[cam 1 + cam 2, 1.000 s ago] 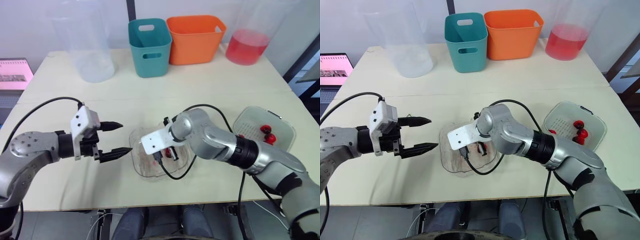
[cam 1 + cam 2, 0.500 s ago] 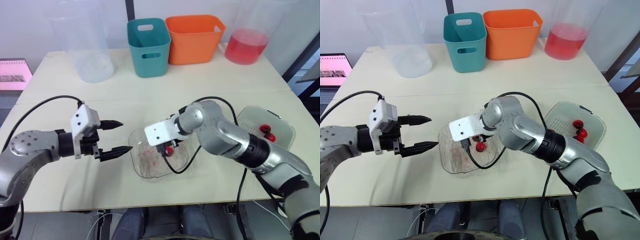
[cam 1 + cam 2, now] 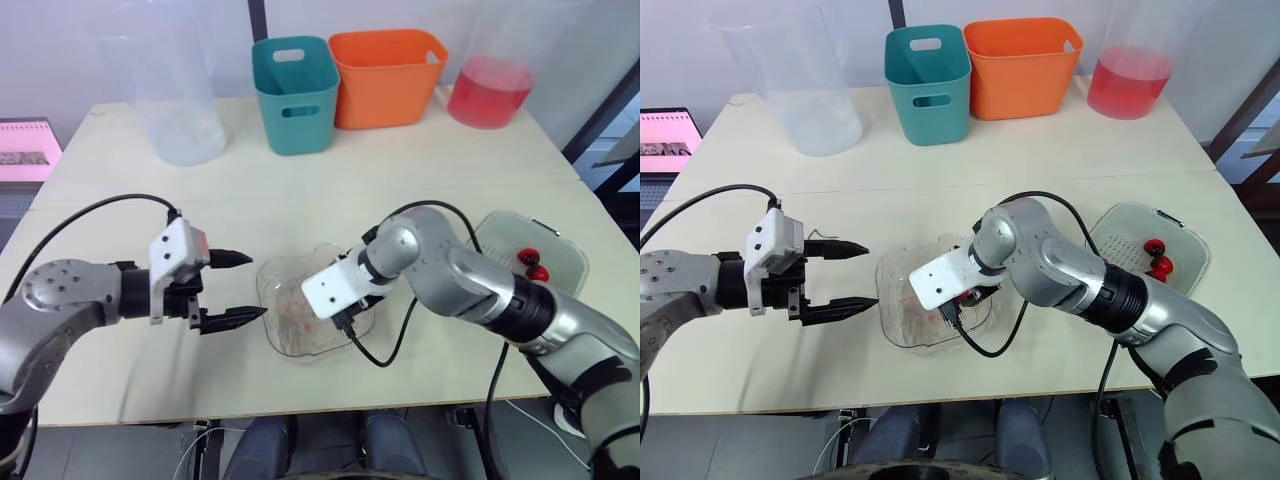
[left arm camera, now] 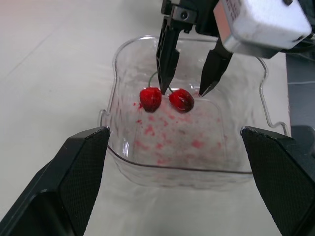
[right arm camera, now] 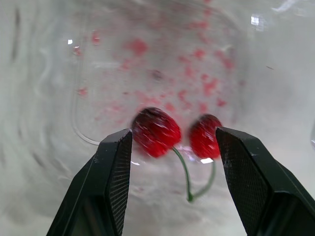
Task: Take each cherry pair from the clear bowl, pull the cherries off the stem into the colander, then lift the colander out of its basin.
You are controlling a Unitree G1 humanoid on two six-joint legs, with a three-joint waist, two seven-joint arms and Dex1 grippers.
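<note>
right hand: part open, empty, tips down inside bowl near bench front edge | cherry pair: on bowl floor between those fingers, stem toward its wrist | left hand: open, empty, beside bowl, farther off

The clear bowl is speckled with red juice smears, and the cherry pair in it is glossy deep red on a thin green stem. The left gripper is black below a white housing. On the pale cream table are a teal bin, an orange bin and a clear jug of pink-red liquid.
</note>
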